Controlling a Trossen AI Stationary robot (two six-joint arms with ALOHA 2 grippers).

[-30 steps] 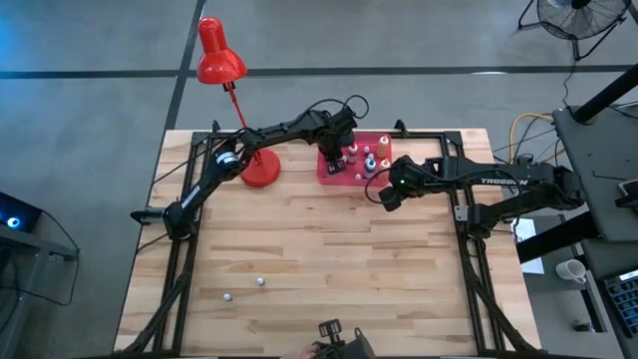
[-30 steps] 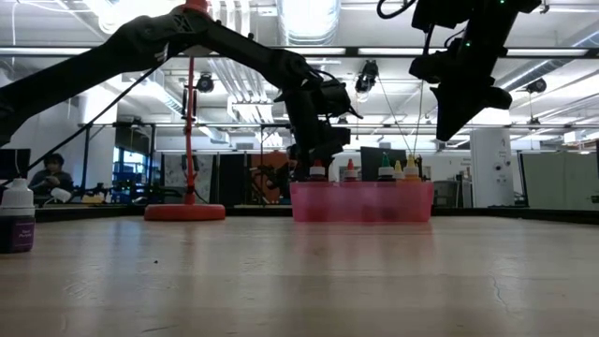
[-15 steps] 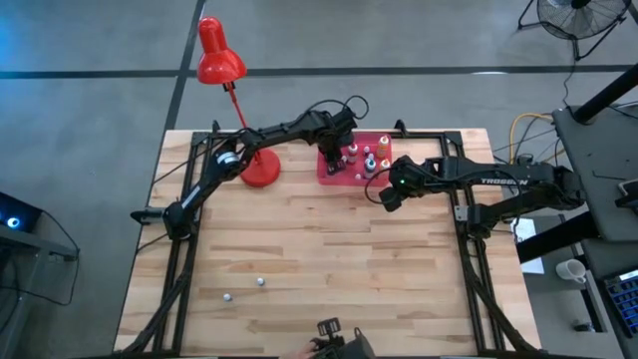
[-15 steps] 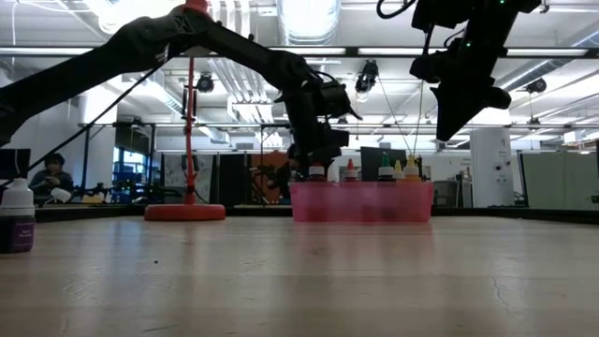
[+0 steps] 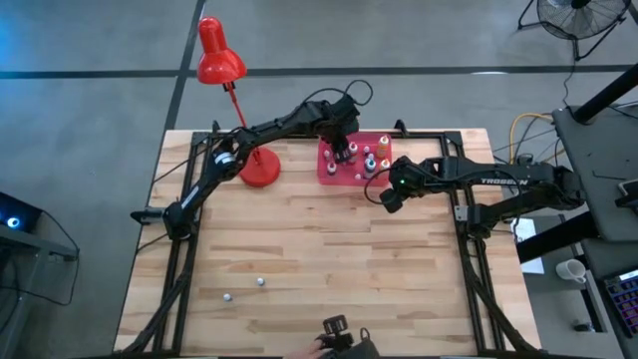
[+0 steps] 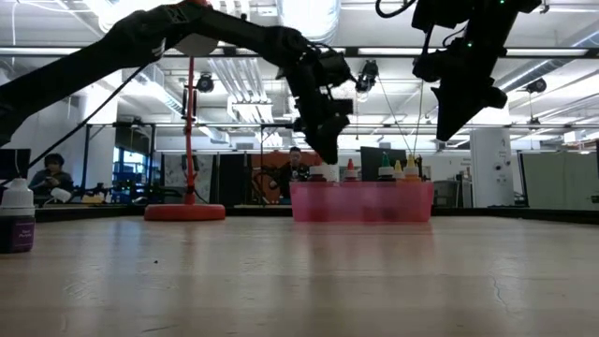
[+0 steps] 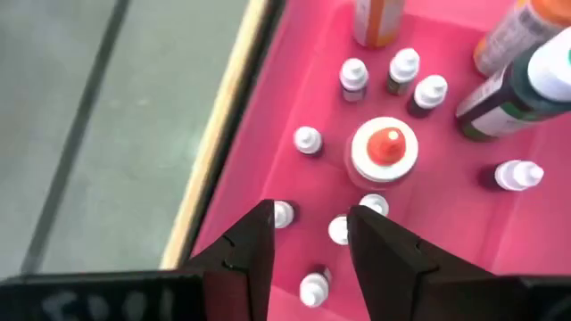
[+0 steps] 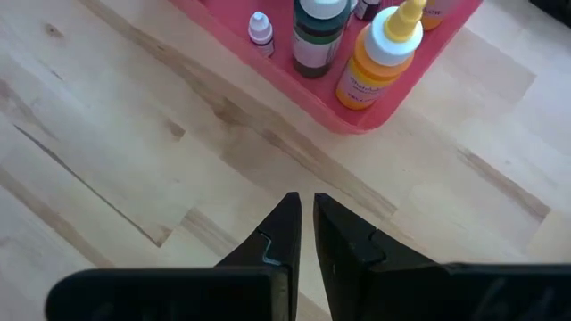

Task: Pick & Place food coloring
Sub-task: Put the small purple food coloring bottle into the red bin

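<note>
The food coloring bottles point(image 7: 384, 147) stand upright in the pink tray point(image 5: 327, 168) at the table's far middle: several tiny white-capped ones, a red-tipped one, dark green point(image 8: 317, 31) and orange point(image 8: 379, 62). My left gripper point(image 7: 308, 236) hangs open above the tray's left part, with nothing between its fingers; it also shows in the low view point(image 6: 328, 154). My right gripper point(image 5: 389, 196) is shut and hovers over bare wood just in front of the tray's near right corner. Two small whitish bottles point(image 5: 260, 281) lie on the table near its front left.
A red desk lamp point(image 5: 261, 170) stands left of the tray, its base on the table. A purple-labelled bottle point(image 6: 17, 220) stands at the low view's left edge. Open wood point(image 5: 329, 249) spreads between the tray and the near edge. A person sits far behind the table.
My left gripper has risen from down among the bottles in the tray's left part to a spot above them, tipping a little. The bottles stay standing in the tray. My right arm has kept still.
</note>
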